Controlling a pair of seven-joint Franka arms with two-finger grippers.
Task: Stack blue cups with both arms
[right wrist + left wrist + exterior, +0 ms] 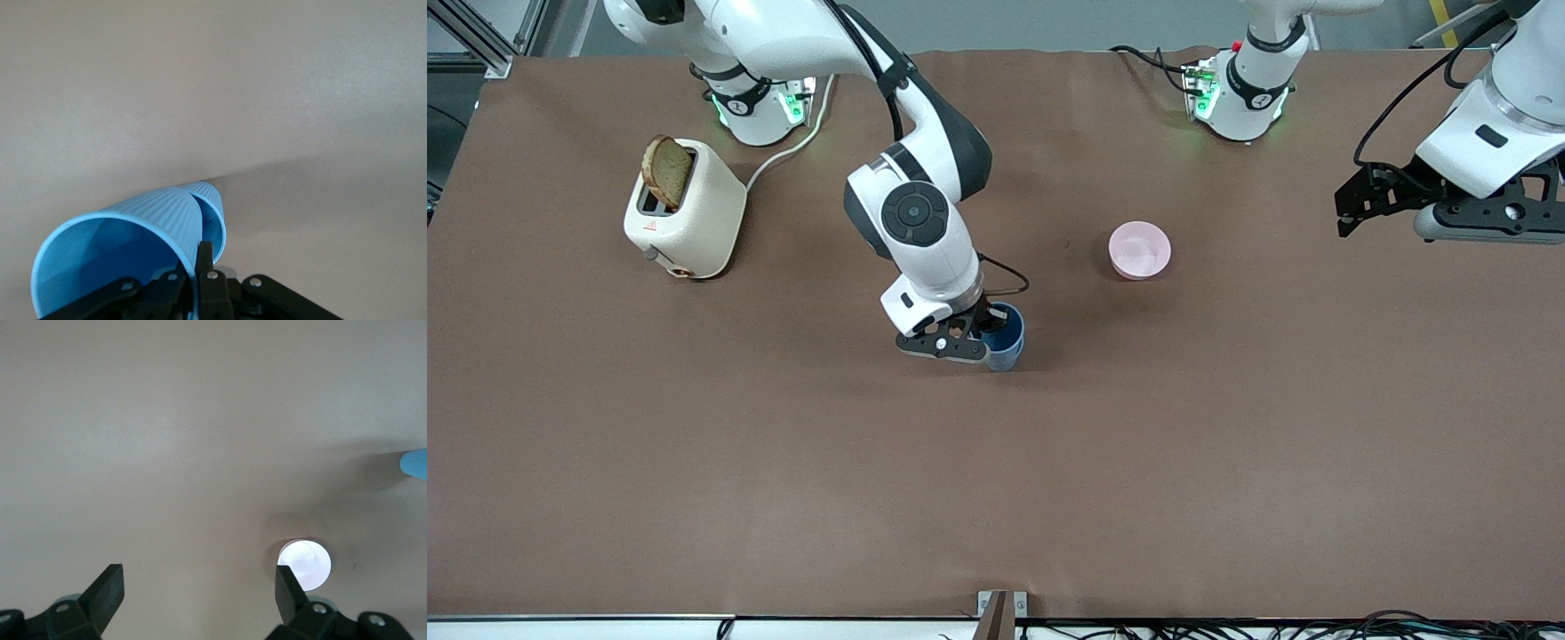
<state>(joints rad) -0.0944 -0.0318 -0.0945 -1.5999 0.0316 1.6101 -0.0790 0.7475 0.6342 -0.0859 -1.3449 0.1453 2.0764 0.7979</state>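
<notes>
My right gripper (980, 334) is shut on the wall of a blue cup (1005, 325) at the middle of the table. In the right wrist view its fingers (205, 252) pinch the rim of that ribbed cup (120, 240). The cup's narrow end is at the mouth of the second blue cup (215, 212). The second cup (1004, 358) shows just under the held one in the front view, standing on the table. My left gripper (1352, 206) is open and empty, in the air over the left arm's end of the table; it also shows in the left wrist view (199, 585).
A pink bowl (1139, 250) stands between the cups and the left arm's base, also in the left wrist view (305, 561). A cream toaster (685, 209) with a bread slice (667, 171) stands toward the right arm's end. The table is brown.
</notes>
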